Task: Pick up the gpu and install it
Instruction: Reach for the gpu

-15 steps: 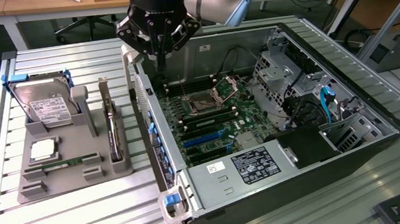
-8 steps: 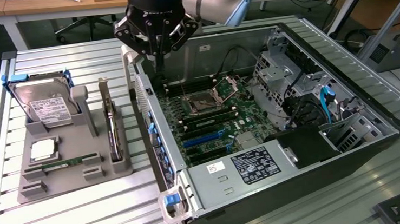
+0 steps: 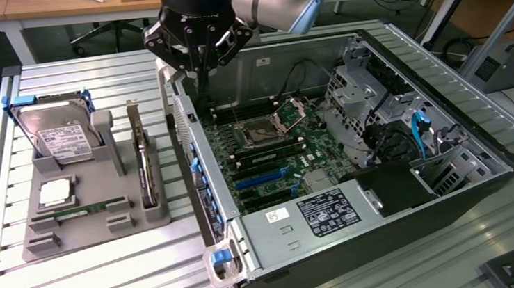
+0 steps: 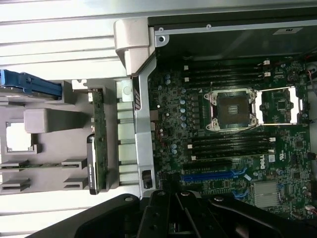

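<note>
Here the claw (image 3: 201, 71) hangs with its fingers pressed together, holding nothing, above the open computer case (image 3: 259, 60). The gpu (image 3: 144, 161) stands on edge in the grey holder (image 3: 78, 233) on the tabletop (image 3: 92, 284), just beside the case and apart from the claw.

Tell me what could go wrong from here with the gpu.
1. The gripper hangs shut above the case wall. Going down like that, it may strike the wall or the top edge of the gpu instead of straddling it.
2. The gpu stands on edge in a narrow slot of the holder, so a skewed pull may jam it.
</note>
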Robot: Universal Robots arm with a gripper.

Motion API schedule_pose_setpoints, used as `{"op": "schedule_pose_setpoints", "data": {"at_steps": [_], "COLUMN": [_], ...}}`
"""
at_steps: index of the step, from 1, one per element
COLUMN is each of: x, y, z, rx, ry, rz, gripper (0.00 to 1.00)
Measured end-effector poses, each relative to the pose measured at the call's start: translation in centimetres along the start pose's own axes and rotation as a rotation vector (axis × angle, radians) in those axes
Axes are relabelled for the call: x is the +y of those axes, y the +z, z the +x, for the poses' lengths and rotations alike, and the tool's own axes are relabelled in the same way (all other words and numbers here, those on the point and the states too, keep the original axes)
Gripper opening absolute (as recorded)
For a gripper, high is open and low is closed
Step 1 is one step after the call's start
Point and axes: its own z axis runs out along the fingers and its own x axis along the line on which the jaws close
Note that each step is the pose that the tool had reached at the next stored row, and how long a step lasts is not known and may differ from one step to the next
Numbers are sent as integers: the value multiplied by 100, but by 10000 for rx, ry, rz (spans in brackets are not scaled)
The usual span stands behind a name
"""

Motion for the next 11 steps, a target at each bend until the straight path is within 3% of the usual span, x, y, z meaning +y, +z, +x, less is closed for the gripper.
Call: {"op": "schedule_pose_setpoints", "data": {"at_steps": [7, 11], "x": [-2, -9], "y": [0, -3], "z": [20, 113], "rx": [0, 0], "ry": [-1, 0], "rz": [0, 0], "gripper": [11, 11]}}
